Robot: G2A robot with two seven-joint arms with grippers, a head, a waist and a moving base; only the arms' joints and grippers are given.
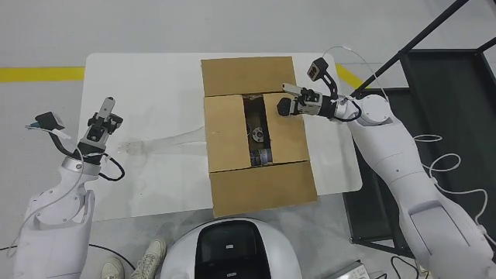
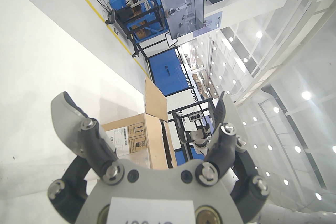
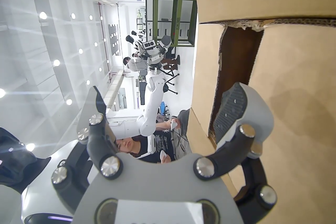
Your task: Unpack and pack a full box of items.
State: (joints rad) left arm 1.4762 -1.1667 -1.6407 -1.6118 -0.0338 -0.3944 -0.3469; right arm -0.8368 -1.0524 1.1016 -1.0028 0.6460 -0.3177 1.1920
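Top view: likely unpacking; right tool (image 1: 286, 98) released at box (image 1: 232, 136) flap (image 1: 288, 136) edge, left tool (image 1: 109, 111) released by counter (image 1: 147, 77) edge. Next: reach into gap between flaps.

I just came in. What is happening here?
A robot is working on a cardboard box on the white table. Its outer flaps lie open; the inner flaps leave a gap showing items inside. The open right gripper is at one inner flap's edge. The open left gripper is over the table, away from the box.

Bright, even light; ceiling lamps (image 3: 42, 15) flare into starbursts; the box (image 1: 229, 133) lies shadowed inside.
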